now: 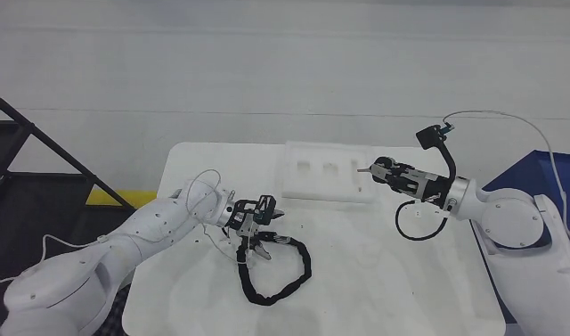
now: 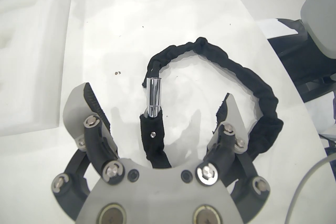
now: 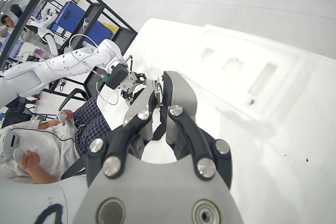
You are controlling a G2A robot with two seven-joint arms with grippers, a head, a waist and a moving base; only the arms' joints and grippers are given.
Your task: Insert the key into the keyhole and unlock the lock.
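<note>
The left gripper (image 2: 157,95) hangs spread wide over the lock (image 2: 244,72), a black-sleeved chain lying in the left half of the table (image 1: 401,282), with its chrome cylinder between the fingers. The right gripper (image 3: 158,93) is clenched on the key (image 1: 362,168), held above the table's far edge beside the foam tray (image 1: 325,180).

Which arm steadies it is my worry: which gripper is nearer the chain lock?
Left. The left gripper hangs open over the chain lock, fingers either side of its metal barrel. The right gripper, shut on the key, is off by the foam tray.
</note>
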